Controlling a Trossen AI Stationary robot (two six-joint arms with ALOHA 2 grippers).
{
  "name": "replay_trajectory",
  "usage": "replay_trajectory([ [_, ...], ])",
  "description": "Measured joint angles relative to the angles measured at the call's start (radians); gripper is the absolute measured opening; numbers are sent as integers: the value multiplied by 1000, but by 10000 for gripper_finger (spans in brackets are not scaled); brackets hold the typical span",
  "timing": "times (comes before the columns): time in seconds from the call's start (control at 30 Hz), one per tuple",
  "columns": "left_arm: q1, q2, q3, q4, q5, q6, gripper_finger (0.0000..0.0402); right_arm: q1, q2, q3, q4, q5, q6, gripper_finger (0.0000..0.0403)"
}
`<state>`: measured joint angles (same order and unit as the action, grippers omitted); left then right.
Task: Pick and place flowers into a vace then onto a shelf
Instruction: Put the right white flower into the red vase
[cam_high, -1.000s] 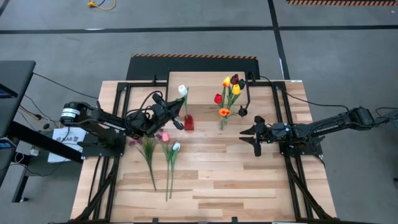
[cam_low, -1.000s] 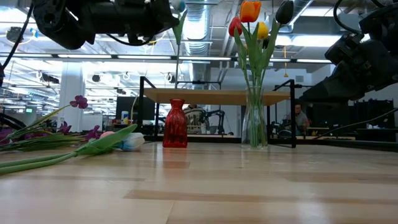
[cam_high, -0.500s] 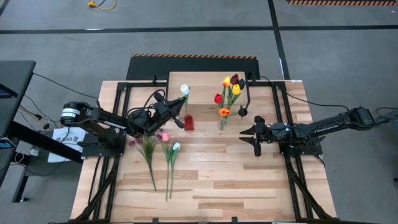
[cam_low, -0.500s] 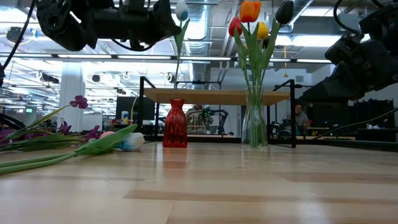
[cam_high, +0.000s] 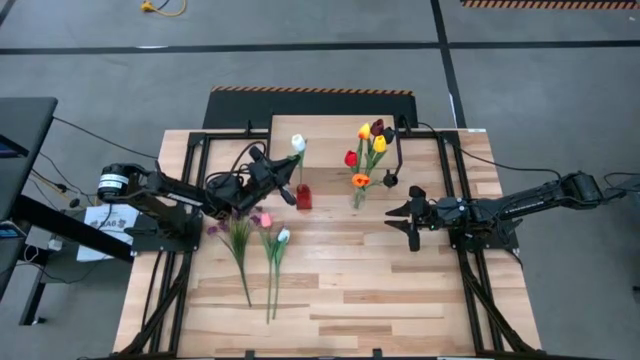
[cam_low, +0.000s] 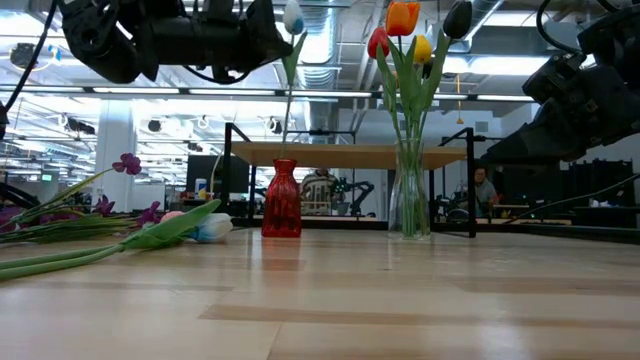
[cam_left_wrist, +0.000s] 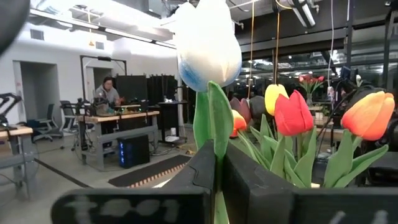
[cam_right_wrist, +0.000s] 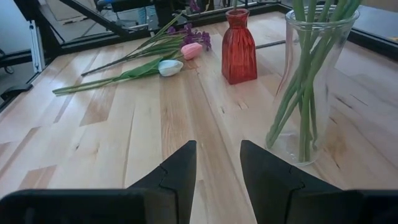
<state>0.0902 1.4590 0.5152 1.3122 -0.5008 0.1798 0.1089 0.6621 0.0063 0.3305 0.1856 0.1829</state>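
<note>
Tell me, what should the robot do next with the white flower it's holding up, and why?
Probably lower it straight down. The left gripper is shut on the white tulip, holding it upright above the red vase, and the stem tip seems to hang over the vase mouth, so easing down should slide it in. The right gripper waits open.

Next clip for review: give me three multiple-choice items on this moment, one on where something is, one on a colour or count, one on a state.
1. Where does the small red ribbed glass vase stand?
A. on the plank tabletop
B. on the wooden shelf
C. in the right hand

2. What colour is the tulip held by the left hand?
A. orange
B. white
C. maroon

3. How is the right hand?
A. shut on a stem
B. open and holding nothing
C. shut on the vase

Key: 1 A, the low view shows its base on the planks. 2 B, the left wrist view shows a white bloom above the fingers. 3 B, the right wrist view shows a bare gap between its fingers.
</note>
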Motion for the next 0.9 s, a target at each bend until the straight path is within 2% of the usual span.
replay_trajectory([
  [0.53, 13, 0, 0, -59, 7, -56, 0, 0, 0, 0, 0, 0, 0, 118],
  [0.67, 13, 0, 0, -84, -31, -94, 0, 0, 0, 0, 0, 0, 0, 118],
  [0.9, 8, 0, 0, -126, -35, -130, 6, 0, 0, 0, 0, 0, 1, 118],
])
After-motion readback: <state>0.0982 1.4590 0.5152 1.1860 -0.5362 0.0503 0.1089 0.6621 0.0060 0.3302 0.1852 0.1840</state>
